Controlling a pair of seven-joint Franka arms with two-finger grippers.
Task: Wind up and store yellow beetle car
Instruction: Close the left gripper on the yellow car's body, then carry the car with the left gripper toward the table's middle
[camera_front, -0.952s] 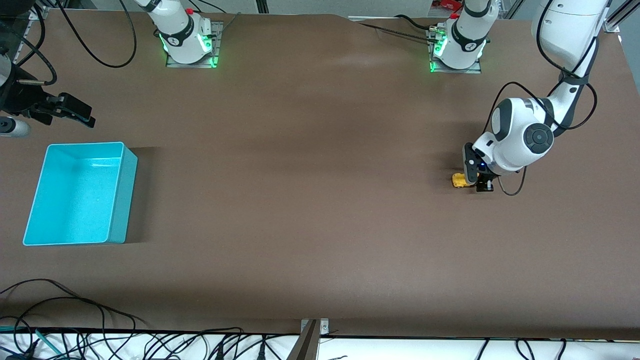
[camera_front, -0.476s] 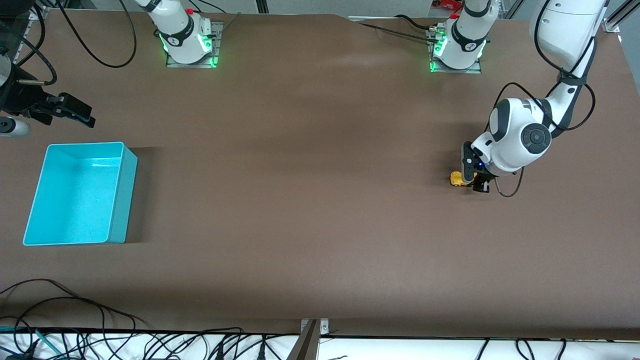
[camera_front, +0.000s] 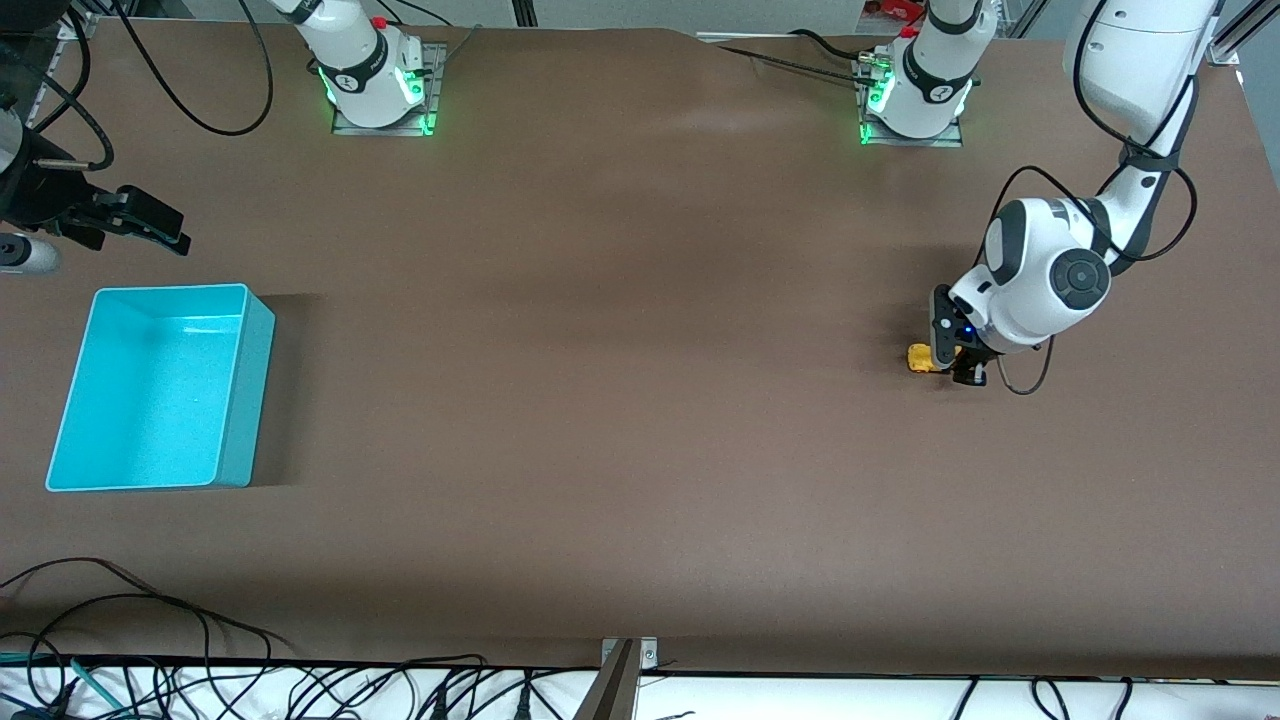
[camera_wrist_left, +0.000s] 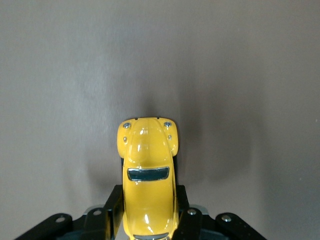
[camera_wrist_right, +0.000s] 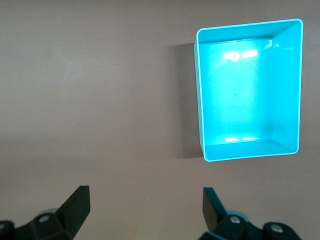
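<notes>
The yellow beetle car (camera_front: 919, 358) is low on the brown table near the left arm's end. My left gripper (camera_front: 948, 364) is shut on it. In the left wrist view the car (camera_wrist_left: 147, 165) sits between the black fingers (camera_wrist_left: 114, 206), which press its sides, with its nose pointing away from the wrist. My right gripper (camera_front: 160, 230) is open and empty, up in the air at the right arm's end beside the turquoise bin (camera_front: 252, 390). In the right wrist view the gripper (camera_wrist_right: 145, 205) is over bare table and the bin (camera_wrist_right: 250, 151) is empty.
Both arm bases with green lights (camera_front: 378, 85) (camera_front: 915, 95) stand along the table's edge farthest from the front camera. Cables (camera_front: 150, 620) lie along the edge nearest that camera. A wide stretch of bare brown table lies between the car and the bin.
The left gripper with the car has hardly moved. The right arm has not moved.
</notes>
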